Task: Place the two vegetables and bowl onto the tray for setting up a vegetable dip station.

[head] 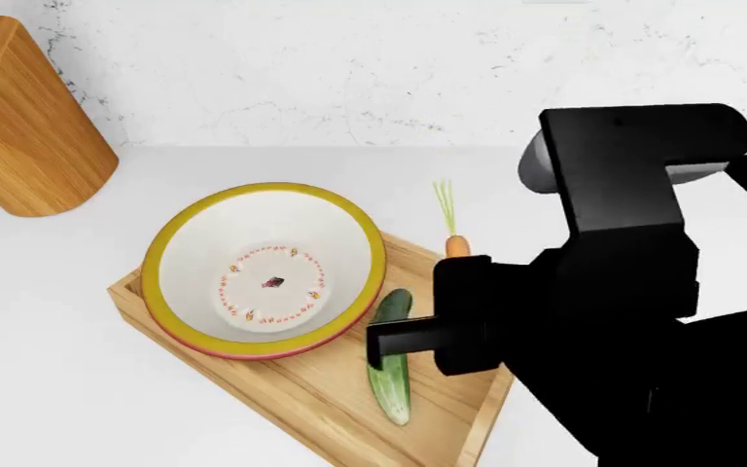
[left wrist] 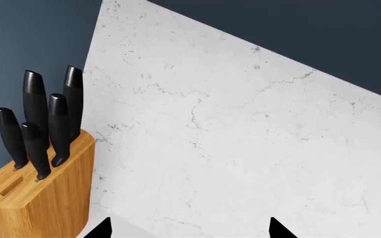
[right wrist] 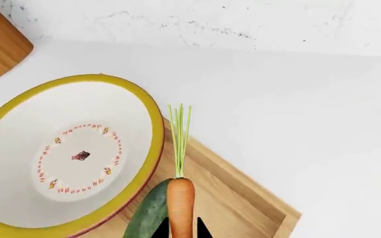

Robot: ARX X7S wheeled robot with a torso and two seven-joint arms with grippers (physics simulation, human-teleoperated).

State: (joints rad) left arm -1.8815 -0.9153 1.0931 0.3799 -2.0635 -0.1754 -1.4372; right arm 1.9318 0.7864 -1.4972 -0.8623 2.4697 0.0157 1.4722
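Observation:
The bowl (head: 266, 272), white inside with a yellow rim, sits on the wooden tray (head: 296, 389). The green cucumber (head: 391, 365) lies on the tray beside the bowl. In the right wrist view my right gripper (right wrist: 180, 229) is shut on the orange carrot (right wrist: 180, 203), which is over the tray (right wrist: 243, 198) next to the cucumber (right wrist: 147, 215) and the bowl (right wrist: 65, 158). The carrot's green top reaches past the tray's far edge. Whether the carrot (head: 455, 243) touches the tray, I cannot tell. My left gripper (left wrist: 190, 230) is open and holds nothing, facing the marble wall.
A wooden knife block (head: 23, 126) with black-handled knives stands at the back left of the white counter; the left wrist view shows the knife block (left wrist: 41, 198) close by. My right arm (head: 621, 292) hides the counter's right side. A marble wall (head: 373, 68) runs behind.

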